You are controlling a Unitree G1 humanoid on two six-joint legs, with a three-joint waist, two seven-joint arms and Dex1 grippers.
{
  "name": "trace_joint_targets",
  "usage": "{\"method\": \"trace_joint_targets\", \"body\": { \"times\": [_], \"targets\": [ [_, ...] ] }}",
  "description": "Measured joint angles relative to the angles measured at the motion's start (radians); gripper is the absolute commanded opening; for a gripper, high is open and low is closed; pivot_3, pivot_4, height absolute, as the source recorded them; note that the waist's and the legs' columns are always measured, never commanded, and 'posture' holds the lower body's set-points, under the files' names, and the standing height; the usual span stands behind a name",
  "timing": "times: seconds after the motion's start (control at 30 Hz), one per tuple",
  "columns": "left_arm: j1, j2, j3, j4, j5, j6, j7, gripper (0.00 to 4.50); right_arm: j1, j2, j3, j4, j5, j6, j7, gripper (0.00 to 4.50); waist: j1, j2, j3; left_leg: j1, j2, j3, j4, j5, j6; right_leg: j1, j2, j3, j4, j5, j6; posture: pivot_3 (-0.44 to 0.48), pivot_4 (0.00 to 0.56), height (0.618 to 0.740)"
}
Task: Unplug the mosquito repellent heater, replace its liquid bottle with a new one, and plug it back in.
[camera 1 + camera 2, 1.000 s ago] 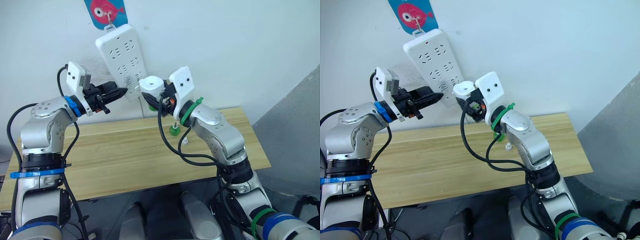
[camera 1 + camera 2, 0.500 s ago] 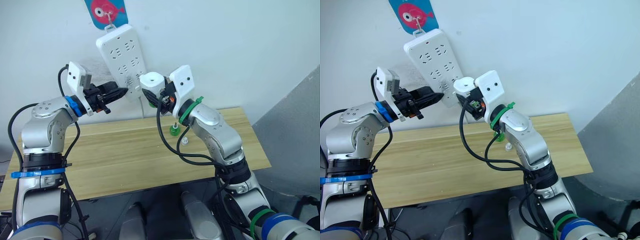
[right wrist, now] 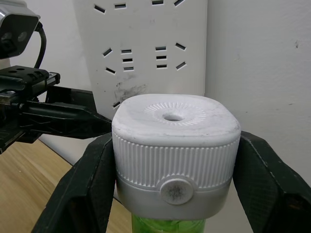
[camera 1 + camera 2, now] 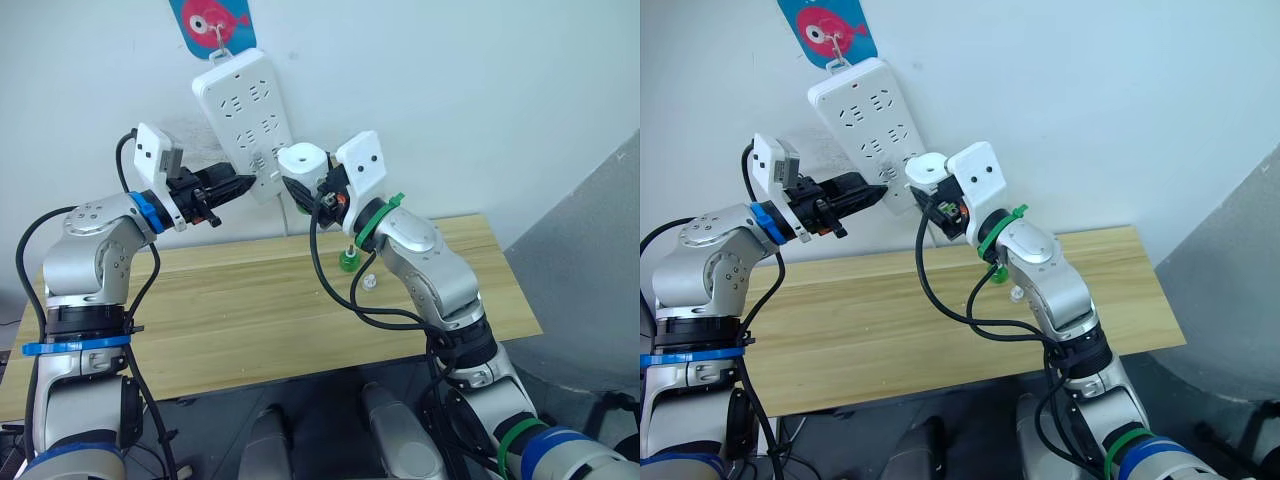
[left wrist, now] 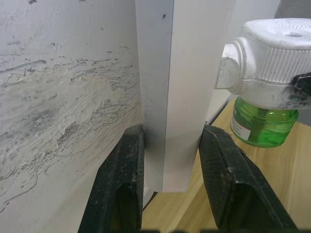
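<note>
My right gripper [image 3: 175, 160] is shut on the white mosquito repellent heater [image 4: 303, 160], held upright in the air just right of the hanging power strip [image 4: 245, 110]. A translucent green bottle [image 5: 262, 128] sits in the heater's underside. The heater's plug side faces the strip's lower sockets, with a small gap between. My left gripper [image 5: 170, 145] is shut on the strip's lower end, one finger on its front face and one on its back. Another green bottle [image 4: 347, 262] stands on the table behind my right arm, with a loose small white cap [image 4: 369, 282] beside it.
The power strip hangs tilted from a hook on the white wall under a blue and pink sticker [image 4: 212, 22]. The wooden table [image 4: 230, 310] lies below both arms. My right arm's black cable [image 4: 330, 285] loops down over the table near the bottle.
My right gripper has carried the heater slightly up and closer to the power strip. The left gripper has stayed on the strip.
</note>
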Motion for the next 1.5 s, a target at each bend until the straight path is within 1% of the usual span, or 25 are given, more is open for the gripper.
{"method": "trace_joint_targets", "body": {
  "times": [0.27,0.47,0.73,0.93,1.2,1.27,1.3,1.33,1.37,1.43,1.5],
  "targets": [
    [-0.001,-0.001,0.000,0.002,0.000,0.001,0.000,1.32,-0.001,0.007,0.008,0.024,-0.008,-0.023,0.006,3.00,0.000,0.000,0.000,0.000,0.000,0.000,0.000,0.000,0.000,0.000,0.000,0.000,0.000,0.000,0.000,-0.155,0.255,0.740],
    [-0.003,-0.003,0.000,0.006,0.002,0.002,0.005,1.32,-0.014,0.025,0.006,0.103,-0.037,-0.088,0.005,3.00,-0.001,0.000,0.000,0.000,0.000,0.000,0.001,0.000,0.000,0.000,0.000,0.000,0.001,0.000,0.001,-0.157,0.255,0.740],
    [-0.004,-0.008,0.007,0.011,0.006,0.009,0.025,1.32,-0.073,0.051,-0.016,0.215,-0.037,-0.127,0.027,3.00,-0.004,0.000,0.000,0.002,0.000,0.000,0.003,0.002,-0.001,0.001,0.000,0.000,0.004,0.000,0.001,-0.161,0.254,0.740],
    [-0.003,-0.008,0.017,0.015,0.017,0.025,0.029,1.32,-0.129,0.063,-0.044,0.324,-0.031,-0.168,0.063,3.00,-0.008,0.000,0.000,0.006,0.000,-0.001,0.003,0.004,0.002,0.000,0.002,0.001,0.013,0.000,0.000,-0.157,0.250,0.740],
    [0.001,-0.007,0.035,0.015,0.029,0.043,0.029,1.32,-0.169,0.076,-0.061,0.397,-0.016,-0.182,0.100,3.00,-0.020,0.000,0.000,0.006,0.000,-0.001,0.003,0.007,0.005,0.000,0.002,0.001,0.014,0.001,-0.002,-0.156,0.250,0.740],
    [0.001,-0.008,0.036,0.015,0.032,0.041,0.029,1.32,-0.169,0.077,-0.065,0.396,-0.012,-0.178,0.100,3.73,-0.021,0.000,0.000,0.006,-0.001,-0.001,0.003,0.007,0.006,0.000,0.002,0.001,0.014,0.001,-0.002,-0.156,0.251,0.740],
    [-0.003,-0.014,0.028,0.011,0.029,0.038,0.018,1.32,-0.170,0.079,-0.067,0.401,-0.014,-0.171,0.090,3.98,-0.020,0.000,0.000,0.006,-0.001,-0.001,0.003,0.007,0.006,0.000,0.002,0.001,0.014,0.001,-0.002,-0.155,0.252,0.740],
    [-0.004,-0.026,0.022,0.006,0.023,0.033,0.011,1.32,-0.170,0.082,-0.069,0.405,-0.017,-0.162,0.079,4.33,-0.017,0.000,0.000,0.006,-0.001,-0.001,0.002,0.007,0.006,0.000,0.002,0.001,0.014,0.001,-0.001,-0.154,0.252,0.740],
    [-0.004,-0.032,0.021,0.006,0.021,0.023,0.007,1.31,-0.168,0.083,-0.062,0.403,-0.020,-0.152,0.076,4.50,-0.015,0.000,0.000,0.004,-0.001,-0.002,0.002,0.007,0.006,-0.001,0.002,0.000,0.012,0.001,-0.001,-0.152,0.253,0.740],
    [-0.008,-0.032,0.016,0.006,0.021,0.013,0.001,1.31,-0.153,0.072,-0.051,0.381,-0.030,-0.131,0.074,4.50,-0.005,0.000,0.000,0.001,-0.001,-0.002,0.000,0.007,0.005,-0.003,0.002,0.000,0.010,0.001,-0.001,-0.152,0.254,0.740],
    [-0.010,-0.031,0.006,0.003,0.022,-0.002,-0.001,1.31,-0.104,0.034,-0.035,0.295,-0.038,-0.098,0.082,4.50,0.006,0.000,0.000,0.000,-0.001,-0.003,-0.002,0.006,0.004,-0.003,0.001,-0.002,0.008,0.001,-0.001,-0.150,0.257,0.740]
  ]
}}
